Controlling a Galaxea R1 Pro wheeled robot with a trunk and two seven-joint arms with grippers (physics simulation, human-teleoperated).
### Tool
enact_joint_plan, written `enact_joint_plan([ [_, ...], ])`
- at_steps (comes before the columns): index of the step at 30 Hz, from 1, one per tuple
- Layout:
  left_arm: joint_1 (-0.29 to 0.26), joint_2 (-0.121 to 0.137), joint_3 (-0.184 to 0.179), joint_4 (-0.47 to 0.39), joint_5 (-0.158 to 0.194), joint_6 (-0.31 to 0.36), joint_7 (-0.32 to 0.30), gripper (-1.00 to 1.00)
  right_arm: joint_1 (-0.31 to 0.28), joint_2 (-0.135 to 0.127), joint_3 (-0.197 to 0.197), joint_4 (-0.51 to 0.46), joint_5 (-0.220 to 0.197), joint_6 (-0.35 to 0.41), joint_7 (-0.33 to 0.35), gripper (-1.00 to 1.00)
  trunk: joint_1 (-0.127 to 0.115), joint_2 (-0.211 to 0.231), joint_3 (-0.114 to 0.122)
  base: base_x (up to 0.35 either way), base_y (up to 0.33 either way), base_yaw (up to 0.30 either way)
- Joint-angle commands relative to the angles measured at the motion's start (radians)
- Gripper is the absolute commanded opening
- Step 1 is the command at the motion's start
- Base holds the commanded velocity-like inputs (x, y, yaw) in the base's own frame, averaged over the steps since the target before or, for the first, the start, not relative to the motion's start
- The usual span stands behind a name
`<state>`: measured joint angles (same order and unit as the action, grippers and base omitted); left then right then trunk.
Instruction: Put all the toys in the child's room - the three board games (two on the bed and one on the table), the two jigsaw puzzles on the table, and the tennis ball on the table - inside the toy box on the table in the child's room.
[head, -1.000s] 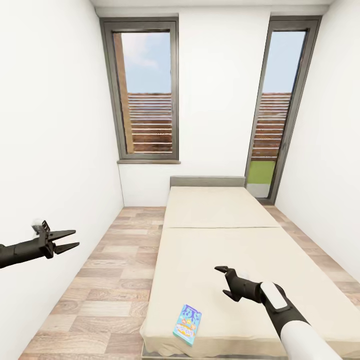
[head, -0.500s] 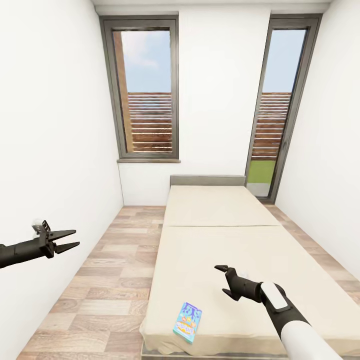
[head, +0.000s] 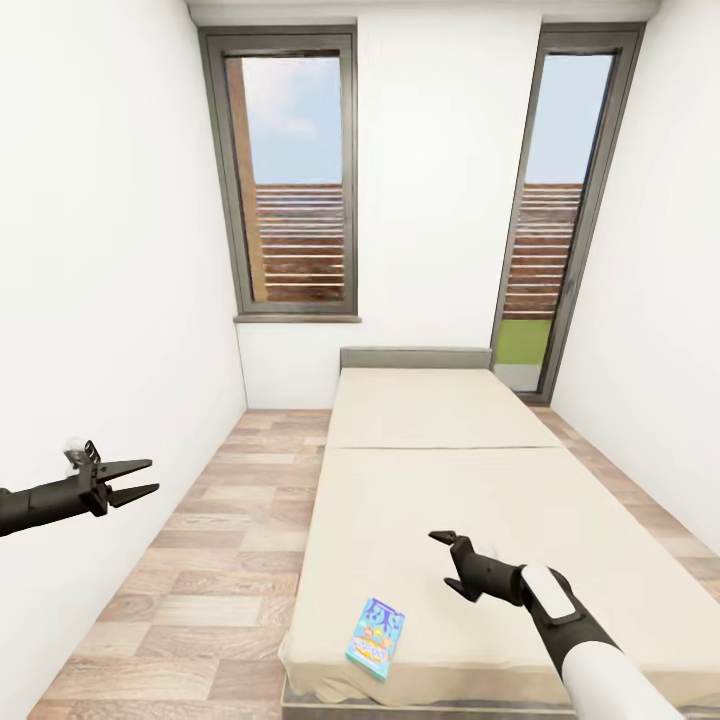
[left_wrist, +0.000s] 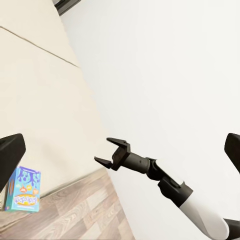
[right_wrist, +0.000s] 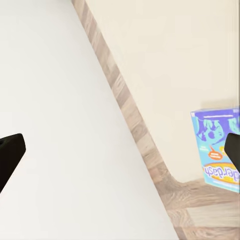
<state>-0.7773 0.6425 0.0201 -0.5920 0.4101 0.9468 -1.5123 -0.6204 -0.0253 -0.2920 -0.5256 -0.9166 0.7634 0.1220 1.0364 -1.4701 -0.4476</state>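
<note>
A small flat blue-cyan board game box (head: 376, 640) lies on the near left corner of the low beige-covered bed (head: 480, 500), close to the mattress edge above the wood-plank floor (head: 210, 560). The right black two-fingered end effector (head: 450, 562) hovers over the mattress just to the right of the box and a little farther in, its jaws spread and holding nothing; the left black end effector (head: 135, 480) hangs out over the floor near the left white wall (head: 100, 300), likewise released and empty. The chief risk, as I judge it, is the box's place at the mattress edge: a descent that lands off-centre or pushes leftward could slide it over the corner onto the floor. A thin flat box on soft bedding also offers little for the fingers to close on, so the jaws may press into the cover and skate over the lid. The toy box is not in sight here.
</note>
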Motion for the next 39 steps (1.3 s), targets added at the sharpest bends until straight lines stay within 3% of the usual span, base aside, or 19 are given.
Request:
enact_joint_plan([
  [1,-0.001,0.0,0.0,0.0,0.001,0.01,-0.003,1.0,-0.001,0.001,-0.006,0.003,0.007,0.006,0.006,1.0,0.004,-0.008,-0.004,0.0,0.0,0.0],
  [18,0.0,-0.001,0.001,0.0,0.001,0.01,0.012,1.0,-0.002,0.004,-0.005,0.027,0.01,0.014,-0.012,1.0,0.069,-0.127,-0.058,-0.028,0.0,0.0],
  [26,-0.002,-0.002,0.001,0.0,0.001,0.01,0.037,1.0,-0.009,0.005,-0.004,0.071,0.007,0.063,-0.085,1.0,0.1,-0.183,-0.083,0.0,0.0,0.0],
  [39,-0.002,-0.002,0.001,0.0,0.003,0.01,0.039,1.0,-0.01,0.005,-0.006,0.075,0.005,0.086,-0.102,1.0,0.15,-0.274,-0.123,0.0,0.0,0.0],
])
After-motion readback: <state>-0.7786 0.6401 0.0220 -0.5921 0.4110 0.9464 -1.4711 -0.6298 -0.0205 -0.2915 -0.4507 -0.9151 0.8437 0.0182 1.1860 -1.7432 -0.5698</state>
